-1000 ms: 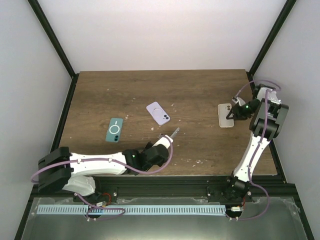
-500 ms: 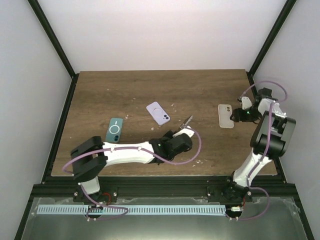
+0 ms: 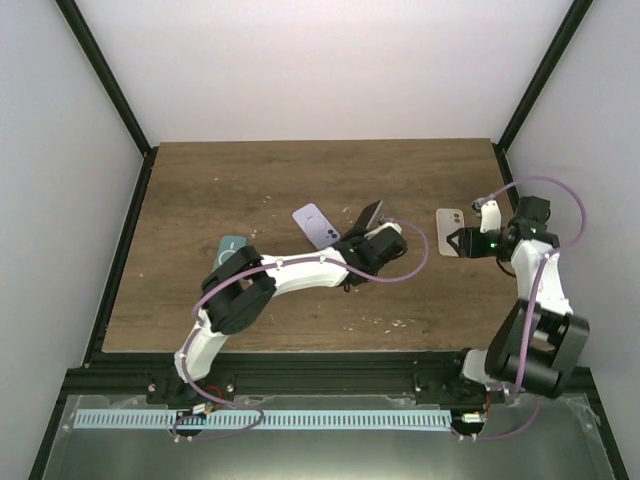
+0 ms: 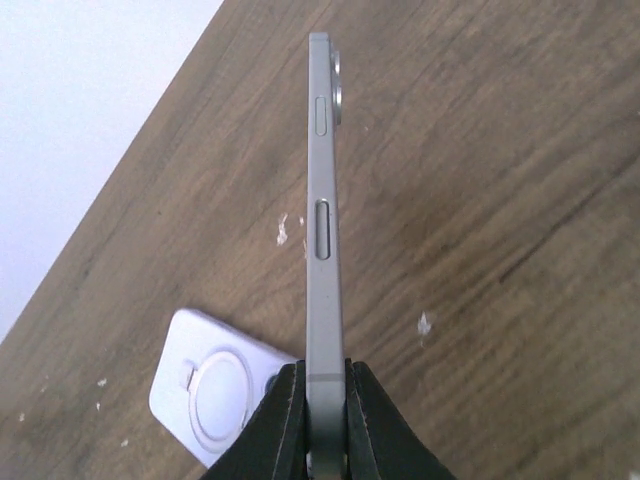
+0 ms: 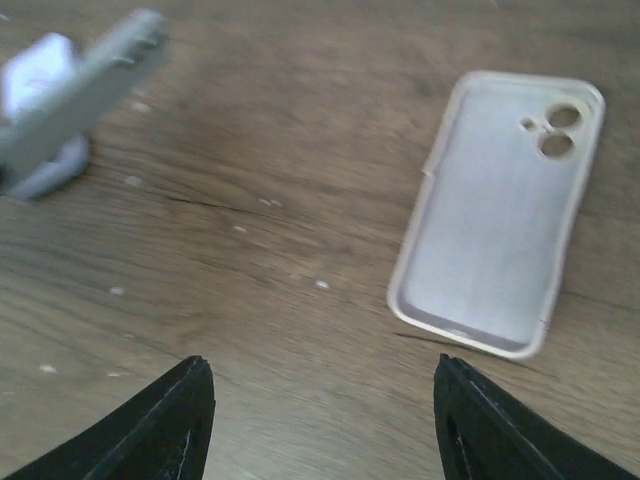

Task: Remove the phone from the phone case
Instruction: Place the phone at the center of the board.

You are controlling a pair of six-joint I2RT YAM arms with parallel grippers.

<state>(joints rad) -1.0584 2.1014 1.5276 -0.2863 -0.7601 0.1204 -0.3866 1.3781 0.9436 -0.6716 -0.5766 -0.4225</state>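
Observation:
My left gripper (image 3: 368,230) is shut on the bottom end of a grey phone (image 3: 372,212) and holds it edge-on above the table's middle. In the left wrist view the bare phone (image 4: 322,200) stands between the jaws (image 4: 325,400), side buttons facing the camera. An empty whitish phone case (image 3: 450,218) lies open side up at the right. My right gripper (image 3: 458,241) is open and empty beside it. In the right wrist view the case (image 5: 495,210) lies ahead to the right of the fingers (image 5: 185,420). The held phone (image 5: 85,95) shows at the top left.
A lavender case with a ring (image 3: 316,226) lies just left of the held phone and shows in the left wrist view (image 4: 215,395). A teal case (image 3: 229,245) lies further left, partly under my left arm. White crumbs dot the wooden table (image 3: 250,180).
My left arm has carried the phone from the near middle away and to the right, beside the lavender case. My right gripper has drawn back and risen beside the empty case.

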